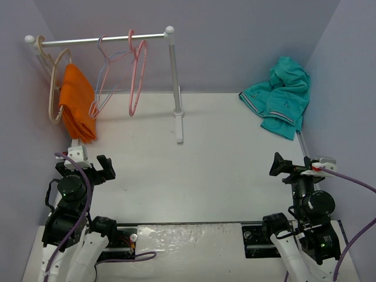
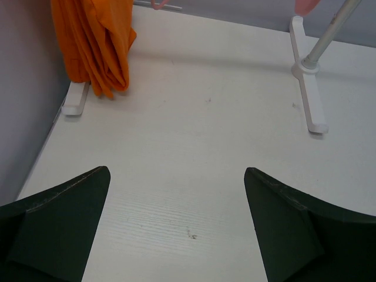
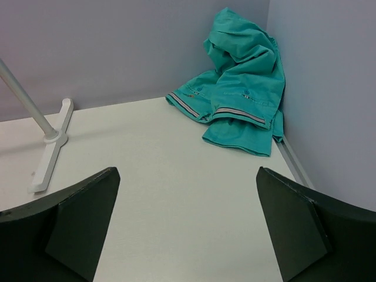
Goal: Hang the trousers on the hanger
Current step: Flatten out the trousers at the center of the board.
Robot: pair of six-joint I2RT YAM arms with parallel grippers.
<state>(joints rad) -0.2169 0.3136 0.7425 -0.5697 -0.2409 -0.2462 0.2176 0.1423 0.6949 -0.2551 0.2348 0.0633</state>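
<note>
right gripper (image 3: 187, 176) jaws wide apart, nothing held. trousers (image 3: 241, 100) heaped at its 1 o'clock, far rt corner, well apart, striped hems toward claw. left gripper (image 2: 177, 173) likewise spread, empty, much farther off. hanger (image 1: 138, 70) hangs on rail (image 1: 100, 40), top view 11 o'clock. judged: rt arm reaches first.

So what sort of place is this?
Likely a lab test cell for garment handling: a white table boxed in by plain lilac walls, a small clothes rail with hangers, and teal trousers heaped in a corner.
</note>
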